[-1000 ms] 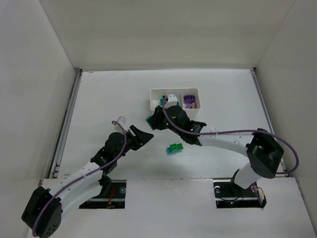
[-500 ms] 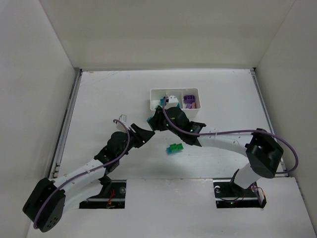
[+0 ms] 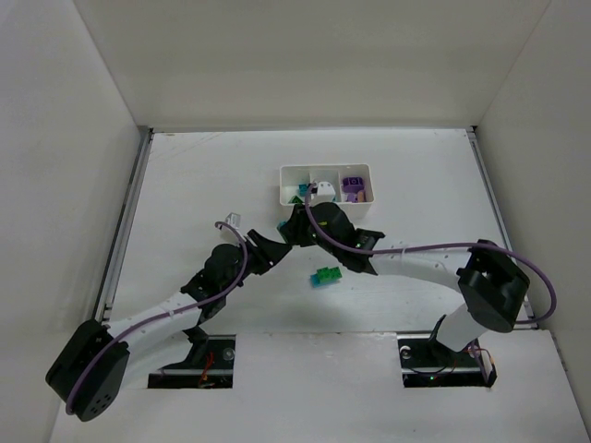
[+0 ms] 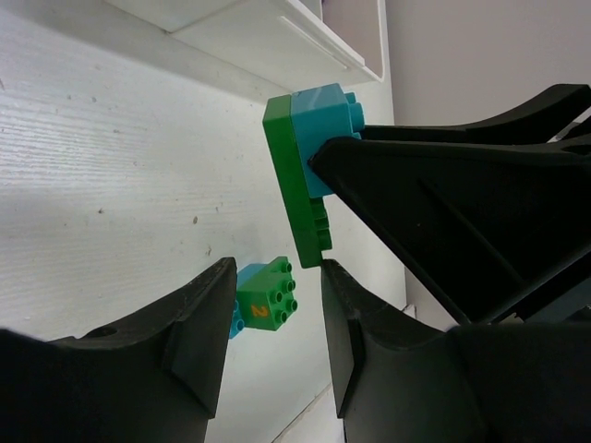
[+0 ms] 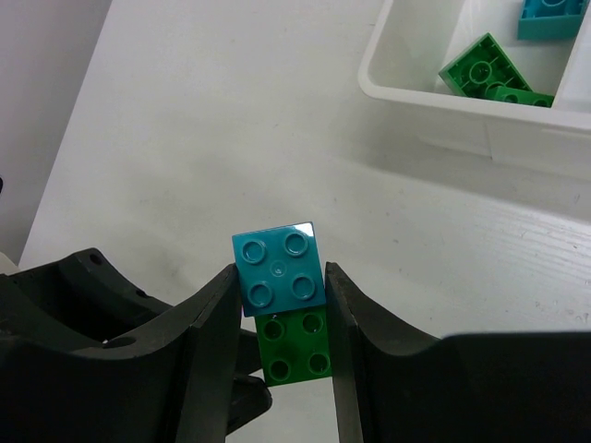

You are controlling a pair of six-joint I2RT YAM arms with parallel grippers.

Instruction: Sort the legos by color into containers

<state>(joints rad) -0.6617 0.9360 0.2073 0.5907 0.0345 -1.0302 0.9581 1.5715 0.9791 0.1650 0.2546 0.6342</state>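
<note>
My right gripper is shut on a two-colour clump: a teal-blue brick stuck to a green brick, held above the table. In the left wrist view the same clump hangs just beyond the tips of my open left gripper; its green end is close to one fingertip. A second green and teal clump lies on the table. The white tray holds green bricks and a teal brick in its left compartment and purple bricks in its right one.
White walls enclose the table on three sides. Both arms meet just in front of the tray's left end, the left gripper close under the right gripper. The loose clump also shows in the left wrist view.
My left gripper has moved slightly to the right, closing in on the clump in my right gripper. The right gripper has shifted slightly, still shut on the clump.
</note>
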